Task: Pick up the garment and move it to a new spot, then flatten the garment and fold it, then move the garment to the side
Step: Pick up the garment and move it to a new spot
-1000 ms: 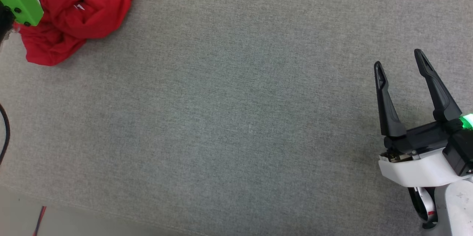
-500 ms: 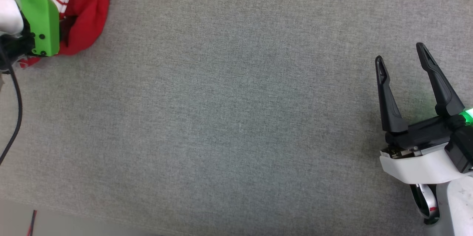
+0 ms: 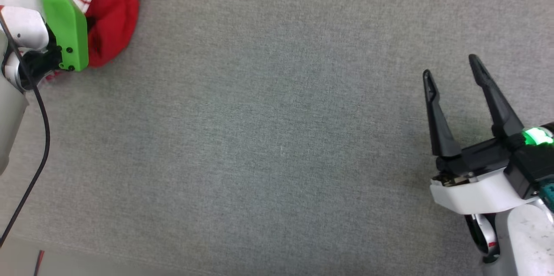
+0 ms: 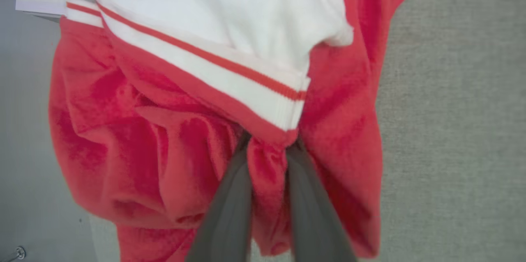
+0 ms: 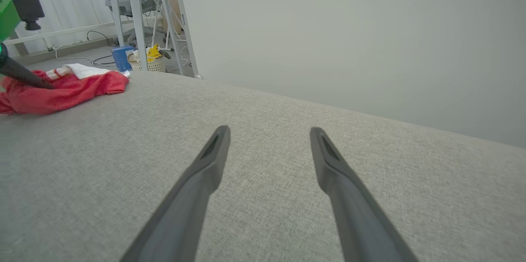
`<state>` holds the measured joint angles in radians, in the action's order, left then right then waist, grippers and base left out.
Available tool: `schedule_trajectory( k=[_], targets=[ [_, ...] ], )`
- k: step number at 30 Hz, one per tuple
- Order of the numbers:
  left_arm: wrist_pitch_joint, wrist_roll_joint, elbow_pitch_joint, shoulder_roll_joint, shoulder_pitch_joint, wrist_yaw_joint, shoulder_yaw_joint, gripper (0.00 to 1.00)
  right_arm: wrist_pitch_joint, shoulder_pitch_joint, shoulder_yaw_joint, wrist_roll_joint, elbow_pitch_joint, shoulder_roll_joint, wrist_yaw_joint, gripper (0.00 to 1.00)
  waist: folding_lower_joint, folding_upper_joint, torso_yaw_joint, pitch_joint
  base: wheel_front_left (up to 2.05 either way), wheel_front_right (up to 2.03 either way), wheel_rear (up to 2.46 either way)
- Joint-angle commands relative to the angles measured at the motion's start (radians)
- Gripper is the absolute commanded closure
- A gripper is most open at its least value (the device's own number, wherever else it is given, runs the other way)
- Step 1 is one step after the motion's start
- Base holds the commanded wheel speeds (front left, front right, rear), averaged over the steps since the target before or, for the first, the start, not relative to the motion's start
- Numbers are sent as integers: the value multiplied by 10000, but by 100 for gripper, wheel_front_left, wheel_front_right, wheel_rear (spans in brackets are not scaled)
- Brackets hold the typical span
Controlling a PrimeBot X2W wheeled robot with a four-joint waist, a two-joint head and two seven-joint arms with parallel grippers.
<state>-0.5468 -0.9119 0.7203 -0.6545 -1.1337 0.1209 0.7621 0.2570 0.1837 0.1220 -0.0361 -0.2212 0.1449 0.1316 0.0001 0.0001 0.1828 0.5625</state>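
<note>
My left gripper [image 4: 267,149], wide a second ago, now clamped on the garment [image 4: 144,151], my right gripper [image 3: 450,65] spread above the grey surface [image 3: 259,137].

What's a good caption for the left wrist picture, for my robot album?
Left jaws pinch a fold of the red and white shirt on the grey surface.

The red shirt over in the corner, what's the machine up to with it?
The robot seems to be starting to pick it up. Its left gripper is clamped on a fold of the garment, a crumpled red jersey with white sleeves lying at the far left of the grey fabric surface. The right gripper hangs open over the bare right side, holding nothing. The shirt is not yet spread or folded.
</note>
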Motion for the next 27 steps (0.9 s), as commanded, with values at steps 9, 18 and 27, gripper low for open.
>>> schedule_trajectory(
  k=[9,18,27],
  targets=[
    [1508,83,-1354,-495,-917,94,1211,100,47,-522,232,-243,373,-440,-9,0,-1,-1,166,-2004,0,0,0],
    [2575,144,-2880,-65,-1952,96,3033,100,47,-841,71,-332,444,-735,-9,0,-1,-1,-332,-2761,0,0,0],
    [3574,366,-3346,1655,-2506,97,4529,100,47,-883,-167,-437,417,-912,-9,0,-1,-1,-1473,-2872,0,0,0]
  ],
)
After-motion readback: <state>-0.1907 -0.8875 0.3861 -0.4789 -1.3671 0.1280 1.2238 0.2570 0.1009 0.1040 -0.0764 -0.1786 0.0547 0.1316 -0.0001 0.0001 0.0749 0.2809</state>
